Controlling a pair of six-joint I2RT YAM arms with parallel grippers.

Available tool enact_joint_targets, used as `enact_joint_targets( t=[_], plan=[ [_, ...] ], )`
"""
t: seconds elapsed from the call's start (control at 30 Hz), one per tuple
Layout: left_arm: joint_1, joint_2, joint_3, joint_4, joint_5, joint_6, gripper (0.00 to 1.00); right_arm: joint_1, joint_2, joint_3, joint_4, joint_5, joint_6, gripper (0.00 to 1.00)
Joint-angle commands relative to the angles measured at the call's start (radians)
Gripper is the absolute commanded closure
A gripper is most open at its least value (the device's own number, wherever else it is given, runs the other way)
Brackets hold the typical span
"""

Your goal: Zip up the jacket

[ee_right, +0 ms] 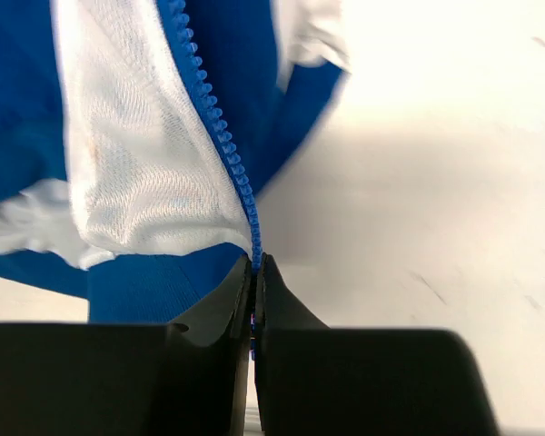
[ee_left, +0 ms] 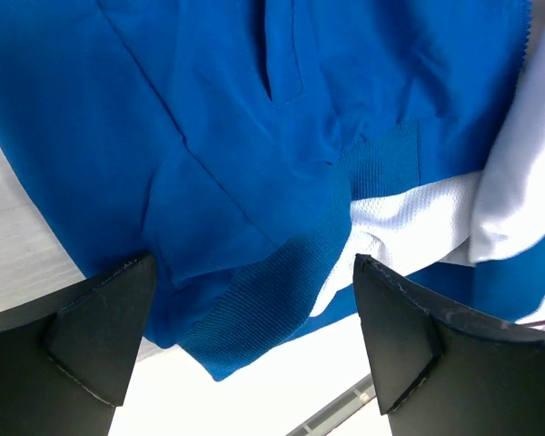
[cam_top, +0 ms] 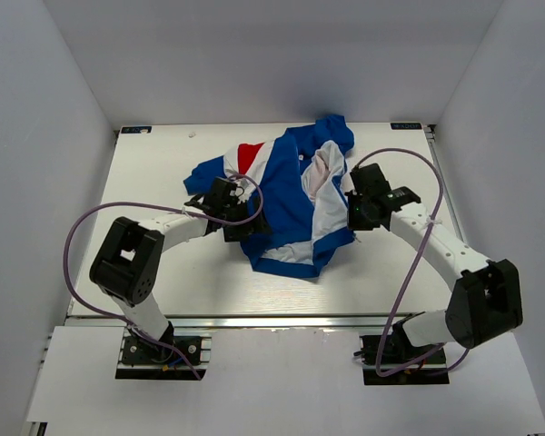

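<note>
Top external view: from their bases at the bottom edge, both arms reach up the white table (cam_top: pixel 163 282) to the jacket (cam_top: pixel 286 195). It lies crumpled and unzipped in the middle of the frame, nearer the far edge, with its white lining (cam_top: pixel 330 211) laid bare and a red band (cam_top: pixel 250 156) showing at its upper left. The left gripper (cam_top: pixel 241 218) sits at the jacket's left edge, the right gripper (cam_top: pixel 356 218) at its right edge.

Left wrist view: the fingers (ee_left: pixel 100 336) stand wide apart at the lower corners, clamping nothing. Between and beyond them lies blue cloth with a ribbed hem (ee_left: pixel 291 263) and, to the right, white mesh.

Right wrist view: the fingers meet at lower centre, pinched tight on the zip (ee_right: pixel 213 118) edge. Its blue teeth run from the fingertips toward the upper left, with mesh lining on their left and bare table on the right.
</note>
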Motion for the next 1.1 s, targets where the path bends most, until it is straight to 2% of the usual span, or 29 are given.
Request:
enact_joint_targets(
  t=[0.0, 0.13, 0.23, 0.47, 0.53, 0.57, 0.63, 0.7, 0.73, 0.8, 0.83, 0.87, 0.93, 1.0, 1.07],
  plan=[
    [0.000, -0.040, 0.023, -0.016, -0.003, 0.025, 0.02, 0.001, -0.042, 0.108, -0.190, 0.155, 0.005, 1.00],
    [0.000, -0.074, 0.011, -0.036, -0.035, 0.030, 0.02, 0.004, -0.054, 0.188, -0.242, 0.143, -0.042, 1.00],
    [0.000, -0.089, 0.014, -0.064, -0.060, 0.031, 0.02, 0.015, -0.051, 0.209, -0.196, 0.038, -0.105, 1.00],
    [0.001, -0.213, 0.019, -0.183, -0.188, 0.037, 0.02, 0.216, 0.044, 0.220, -0.075, -0.118, -0.176, 1.00],
    [0.001, -0.272, 0.017, -0.235, -0.251, 0.040, 0.02, 0.250, 0.105, 0.226, -0.016, -0.179, -0.169, 0.96],
    [0.001, -0.290, 0.016, -0.254, -0.271, 0.042, 0.02, 0.280, 0.127, 0.228, 0.010, -0.228, -0.166, 0.91],
    [0.001, -0.347, 0.011, -0.306, -0.314, 0.037, 0.02, 0.308, 0.191, 0.229, 0.066, -0.275, -0.151, 0.88],
    [0.001, -0.402, -0.009, -0.338, -0.324, 0.030, 0.02, 0.333, 0.248, 0.232, 0.156, -0.369, -0.133, 0.77],
    [0.001, -0.417, -0.017, -0.349, -0.354, 0.019, 0.02, 0.339, 0.265, 0.232, 0.190, -0.449, -0.124, 0.67],
    [0.001, -0.451, -0.040, -0.374, -0.368, 0.010, 0.02, 0.340, 0.309, 0.232, 0.262, -0.497, -0.105, 0.61],
    [0.001, -0.479, -0.046, -0.386, -0.379, 0.001, 0.02, 0.343, 0.320, 0.234, 0.276, -0.509, -0.090, 0.53],
    [0.001, -0.493, -0.052, -0.404, -0.397, -0.001, 0.02, 0.343, 0.331, 0.235, 0.291, -0.535, -0.085, 0.52],
    [0.001, -0.525, -0.063, -0.421, -0.417, -0.009, 0.02, 0.342, 0.342, 0.231, 0.298, -0.543, -0.076, 0.43],
    [0.001, -0.543, -0.072, -0.435, -0.431, -0.010, 0.02, 0.343, 0.322, 0.203, 0.310, -0.523, -0.065, 0.42],
    [0.001, -0.559, -0.078, -0.434, -0.431, -0.015, 0.02, 0.343, 0.285, 0.179, 0.319, -0.438, -0.013, 0.38]
  ],
)
